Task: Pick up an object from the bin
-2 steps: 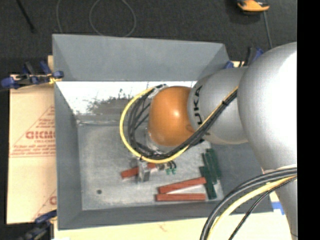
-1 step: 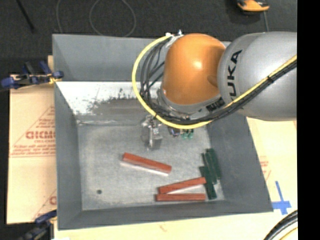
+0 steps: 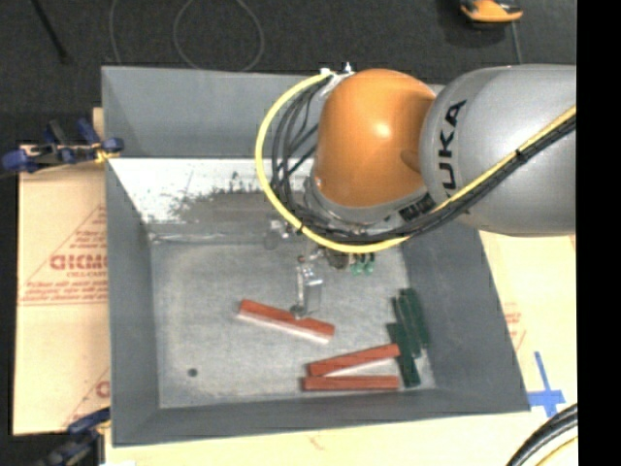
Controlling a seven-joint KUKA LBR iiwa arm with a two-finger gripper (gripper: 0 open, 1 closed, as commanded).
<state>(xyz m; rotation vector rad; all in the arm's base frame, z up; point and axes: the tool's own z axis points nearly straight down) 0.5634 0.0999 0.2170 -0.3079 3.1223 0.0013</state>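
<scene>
My gripper (image 3: 309, 304) hangs over the flat red stick (image 3: 281, 319) lying at centre frame, near its right end. Whether it is open or clamped I cannot tell. The stick looks light, stiff and smooth, so I'd pinch across its narrow width.

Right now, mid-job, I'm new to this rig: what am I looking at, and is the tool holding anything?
One camera looks down into a grey metal bin. The silver arm with its orange cover is the robot, reaching in from the right. Its tool hangs over the right half of a red flat stick lying mid-bin; I can't tell whether they touch. Two more red sticks lie near the front wall, beside dark green bars. I see nothing held.
</scene>
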